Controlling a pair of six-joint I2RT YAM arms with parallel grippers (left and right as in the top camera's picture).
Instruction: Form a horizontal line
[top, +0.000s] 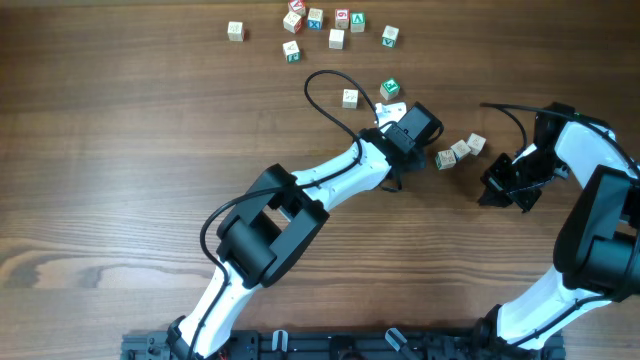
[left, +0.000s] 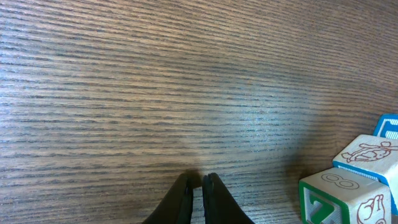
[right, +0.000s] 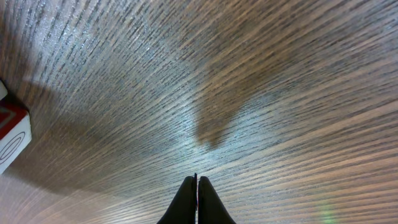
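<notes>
Line (top: 461, 150): three pale cubes touching in a row on the right half of the tabletop (top: 120, 200), about midway between its near and far edges. The row slants, with its right end closer to the far edge.
Handling: judged light, stiff wood with smooth faces. It should slide readily on the tabletop, and the row will likely pivot or split if shoved at one end.
Hold: pinch one cube across its two free faces, the ones along the row's long sides. Or nudge an end cube low on its side with closed fingertips.
Left gripper (left: 198, 186): fingers all but together and empty, just beside the row's left end.
Right gripper (right: 196, 186): fingers pressed together and empty, near the row's right end on its near-edge side.
Spare cubes (top: 315, 25): a cluster by the far edge, well apart from the row. Two more lie nearer, beside the left arm.
</notes>
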